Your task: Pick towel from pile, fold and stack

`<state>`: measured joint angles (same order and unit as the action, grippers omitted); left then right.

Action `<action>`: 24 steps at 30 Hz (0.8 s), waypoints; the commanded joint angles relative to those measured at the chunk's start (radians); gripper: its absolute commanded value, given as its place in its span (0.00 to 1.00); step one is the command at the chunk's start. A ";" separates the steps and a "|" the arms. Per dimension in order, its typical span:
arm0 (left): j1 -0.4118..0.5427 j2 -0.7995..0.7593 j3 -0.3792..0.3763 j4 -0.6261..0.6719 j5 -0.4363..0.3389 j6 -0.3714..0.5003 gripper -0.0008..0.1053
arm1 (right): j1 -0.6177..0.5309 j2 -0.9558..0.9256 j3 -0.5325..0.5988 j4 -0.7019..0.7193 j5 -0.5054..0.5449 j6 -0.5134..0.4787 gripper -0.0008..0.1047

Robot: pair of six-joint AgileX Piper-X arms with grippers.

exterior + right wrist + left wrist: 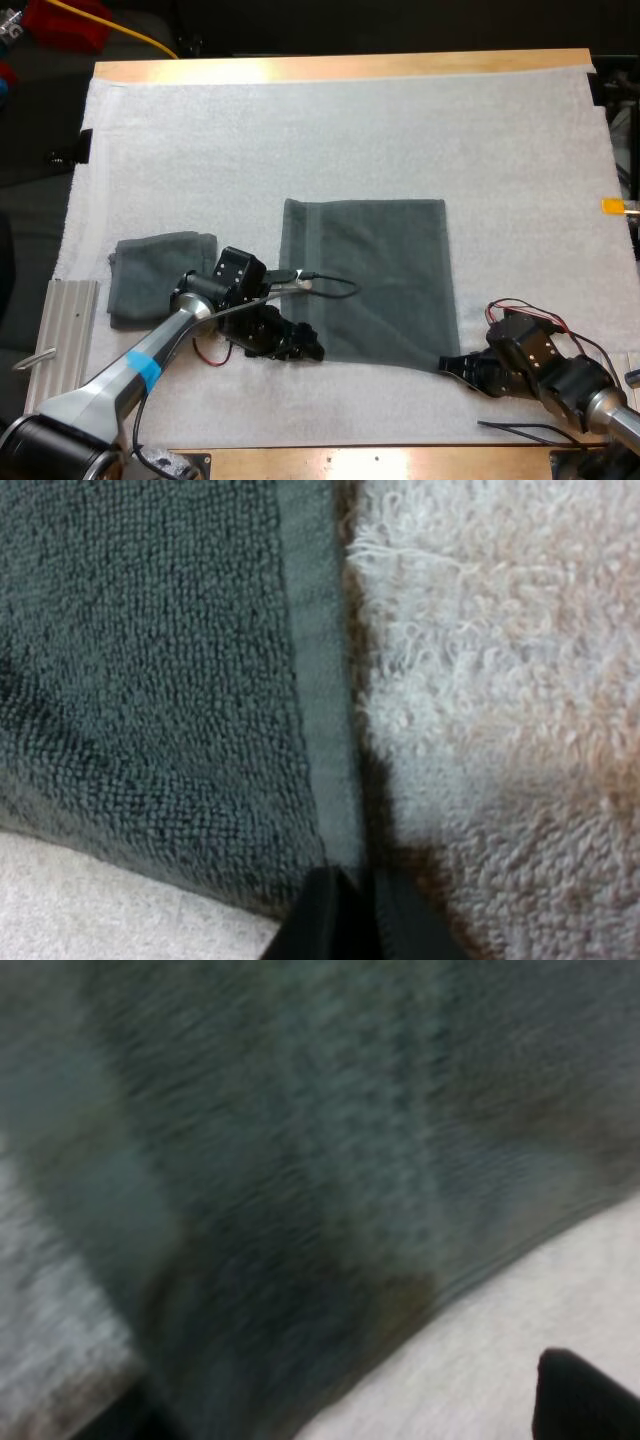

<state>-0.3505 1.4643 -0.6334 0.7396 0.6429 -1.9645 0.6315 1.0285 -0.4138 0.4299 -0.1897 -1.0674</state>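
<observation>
On mat [300, 130]: flat towel [365, 280] centre, folded towel [155, 275] to its left.

1. Worktop [340, 66]: wood, with bare strips along the far and near edges.
2. Mat [350, 130]: white, terry-textured, covers most of the worktop.
3. Plate [66, 335]: ribbed metal, at the mat's near-left edge.
4. Cable [130, 35]: yellow, beyond the far edge.
</observation>
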 commanded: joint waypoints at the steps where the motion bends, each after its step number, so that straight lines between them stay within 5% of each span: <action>1: -0.004 0.008 0.000 -0.024 0.036 -0.005 0.66 | 0.002 -0.003 0.000 0.031 0.006 -0.008 0.02; 8: -0.004 0.007 0.000 -0.025 0.044 -0.005 0.64 | 0.002 -0.003 0.000 0.031 0.006 -0.008 0.02; 21: -0.004 0.007 0.000 0.076 -0.115 0.017 0.02 | 0.002 -0.003 0.000 0.031 0.003 -0.012 0.02; 24: -0.004 0.005 0.000 0.082 -0.115 0.021 0.01 | 0.002 -0.003 0.000 0.031 0.003 -0.013 0.02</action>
<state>-0.3505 1.4704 -0.6334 0.8125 0.5417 -1.9509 0.6315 1.0285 -0.4138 0.4309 -0.1897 -1.0722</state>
